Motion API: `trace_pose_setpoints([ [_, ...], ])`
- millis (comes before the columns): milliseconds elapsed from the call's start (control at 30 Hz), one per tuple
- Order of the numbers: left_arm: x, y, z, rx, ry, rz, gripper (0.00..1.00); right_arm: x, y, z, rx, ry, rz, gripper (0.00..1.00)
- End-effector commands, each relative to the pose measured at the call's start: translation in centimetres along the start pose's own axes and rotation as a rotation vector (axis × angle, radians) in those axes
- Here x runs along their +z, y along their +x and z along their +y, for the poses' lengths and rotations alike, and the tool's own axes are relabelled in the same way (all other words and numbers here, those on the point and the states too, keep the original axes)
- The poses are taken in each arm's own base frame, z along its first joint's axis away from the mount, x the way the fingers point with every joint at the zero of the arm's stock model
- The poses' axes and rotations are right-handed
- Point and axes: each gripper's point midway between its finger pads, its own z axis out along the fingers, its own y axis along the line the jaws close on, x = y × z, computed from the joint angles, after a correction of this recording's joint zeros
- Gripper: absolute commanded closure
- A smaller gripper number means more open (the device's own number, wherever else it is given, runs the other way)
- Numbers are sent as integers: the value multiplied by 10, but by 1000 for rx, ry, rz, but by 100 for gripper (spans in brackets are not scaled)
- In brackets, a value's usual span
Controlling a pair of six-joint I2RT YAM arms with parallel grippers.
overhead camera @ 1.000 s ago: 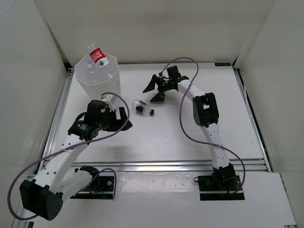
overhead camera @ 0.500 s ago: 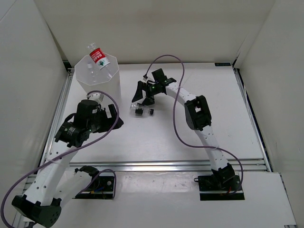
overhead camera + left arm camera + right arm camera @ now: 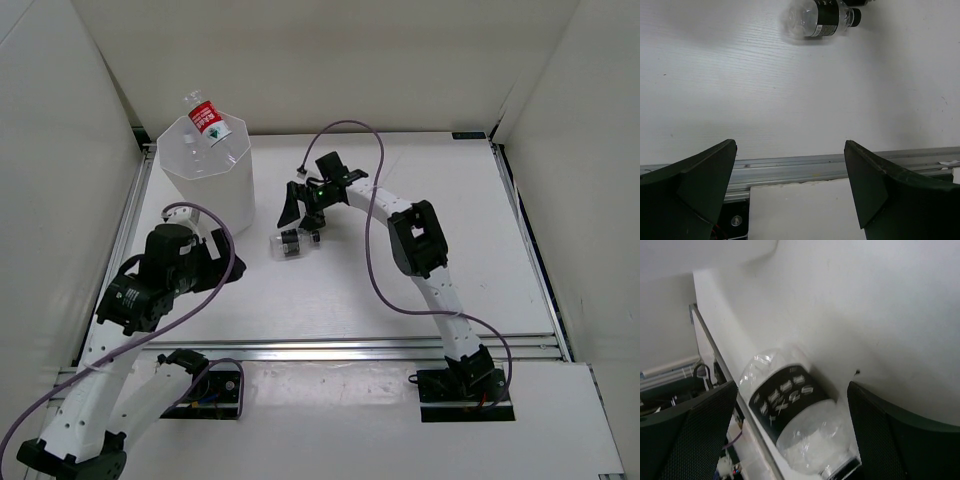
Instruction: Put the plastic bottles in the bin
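A clear plastic bottle with a black label and black cap (image 3: 290, 243) lies on its side on the white table, right of the bin (image 3: 205, 175). My right gripper (image 3: 302, 218) hangs just above it, open. In the right wrist view the bottle (image 3: 795, 415) lies between the two spread fingers its cap end reaching the right finger's edge. A red-labelled bottle (image 3: 207, 119) leans out over the bin's far rim. My left gripper (image 3: 224, 262) stands open and empty near the bin's front. From its wrist view the black-label bottle (image 3: 822, 17) lies far ahead of it.
White walls close in the table at the left, back and right. An aluminium rail (image 3: 350, 348) runs along the table's near edge, also seen as the rail (image 3: 805, 167) between the left fingers. Purple cables loop over both arms.
My right gripper has swung left and down over the black-label bottle, which has shifted a little to the left. My left arm has drawn back toward the near left, away from the bin.
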Motion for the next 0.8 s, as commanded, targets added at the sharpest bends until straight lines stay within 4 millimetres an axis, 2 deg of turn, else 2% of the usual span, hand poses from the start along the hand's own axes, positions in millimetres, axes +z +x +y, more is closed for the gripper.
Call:
trace_pose_setpoints([
  [0,0,2,3,-4,-9,-2,0,-4,27,2,-6,55,39,6],
  [67,3,3,-6,-5,38,3,0,-10,32,4,-4,65,37,7],
  [100,6,3,-13,-6,74,3,0,-9,39,-2,18,81,43,7],
  [233,38,-2,-41,-62,194,11,0,-13,39,-1,54,104,29,7],
  [267,45,0,-43,-62,191,35,0,-17,36,-4,73,107,20,7],
  [333,53,-9,-50,-90,177,56,0,-17,38,-3,103,111,25,7],
  [367,69,-3,-51,-101,151,117,0,-23,33,-2,111,109,11,8],
  [400,74,0,-57,-102,169,153,0,-25,36,0,116,112,16,8],
  [433,89,9,-55,-117,141,214,0,-25,35,0,127,112,15,8],
  [500,100,13,-57,-111,135,235,0,-27,37,2,127,112,15,8],
  [533,111,24,-49,-112,104,260,0,-27,37,2,127,112,15,8],
  [600,123,20,-47,-112,98,206,0,-27,39,1,134,116,22,8],
  [633,132,30,-36,-111,59,215,0,-27,40,-1,141,129,24,8],
  [700,145,32,-21,-97,-6,187,0,-36,42,-1,154,134,21,8],
  [733,151,29,-21,-83,-8,176,0,-41,45,-8,175,143,22,8],
  [767,162,36,-15,-64,-36,201,0,-46,43,-11,183,145,12,8],
])
